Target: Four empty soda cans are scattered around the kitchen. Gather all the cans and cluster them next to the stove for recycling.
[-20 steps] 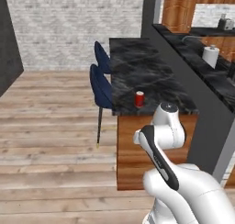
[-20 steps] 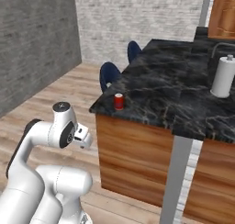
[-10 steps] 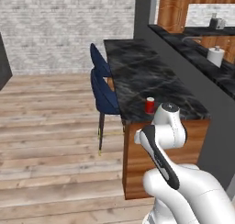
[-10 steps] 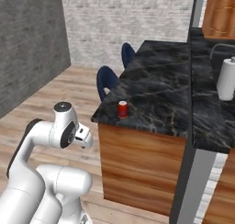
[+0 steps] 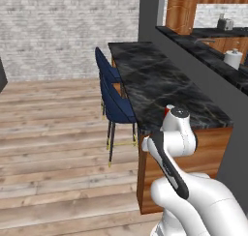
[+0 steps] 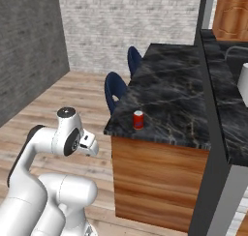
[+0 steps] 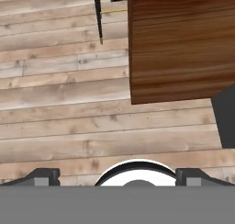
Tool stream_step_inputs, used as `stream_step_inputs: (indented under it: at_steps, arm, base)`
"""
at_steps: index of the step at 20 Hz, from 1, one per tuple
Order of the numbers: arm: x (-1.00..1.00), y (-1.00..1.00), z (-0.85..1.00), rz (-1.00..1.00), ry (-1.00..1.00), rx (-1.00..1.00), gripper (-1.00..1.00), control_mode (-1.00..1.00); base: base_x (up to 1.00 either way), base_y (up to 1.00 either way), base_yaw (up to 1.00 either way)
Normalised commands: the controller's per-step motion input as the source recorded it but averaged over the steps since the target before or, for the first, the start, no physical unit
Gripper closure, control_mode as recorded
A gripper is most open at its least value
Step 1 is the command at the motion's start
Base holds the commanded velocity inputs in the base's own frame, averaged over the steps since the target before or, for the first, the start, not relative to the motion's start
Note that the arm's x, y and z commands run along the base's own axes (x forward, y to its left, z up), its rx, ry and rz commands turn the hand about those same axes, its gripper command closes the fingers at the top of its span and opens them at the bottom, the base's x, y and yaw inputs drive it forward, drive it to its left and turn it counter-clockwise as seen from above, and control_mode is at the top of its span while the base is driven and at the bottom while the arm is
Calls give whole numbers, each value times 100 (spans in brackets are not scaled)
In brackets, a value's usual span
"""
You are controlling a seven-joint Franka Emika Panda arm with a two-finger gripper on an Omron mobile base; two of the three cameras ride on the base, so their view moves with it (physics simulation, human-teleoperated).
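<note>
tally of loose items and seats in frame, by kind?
Soda can: 1, red, near the counter corner
Blue chairs: 2, at the counter's side
Paper towel roll: 1, on the far counter
Total: 4
</note>
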Motion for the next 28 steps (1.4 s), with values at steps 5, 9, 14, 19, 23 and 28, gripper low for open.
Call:
stream_step_inputs:
  at_steps: [5, 9, 14, 19, 23, 28]
  arm:
    - [0, 0, 0, 0, 0, 0, -100, 100]
    - [0, 0, 0, 0, 0, 0, -100, 100]
    - [0, 0, 0, 0, 0, 0, -100, 100]
    - [0, 0, 0, 0, 0, 0, -100, 100]
    - [0, 0, 0, 0, 0, 0, -100, 100]
    - [0, 0, 0, 0, 0, 0, -100, 100]
  base:
    - [0, 15, 0]
    - [3, 11, 0]
    - [0, 7, 0]
    - [0, 1, 0]
    - [0, 0, 0]
    - [0, 0, 0]
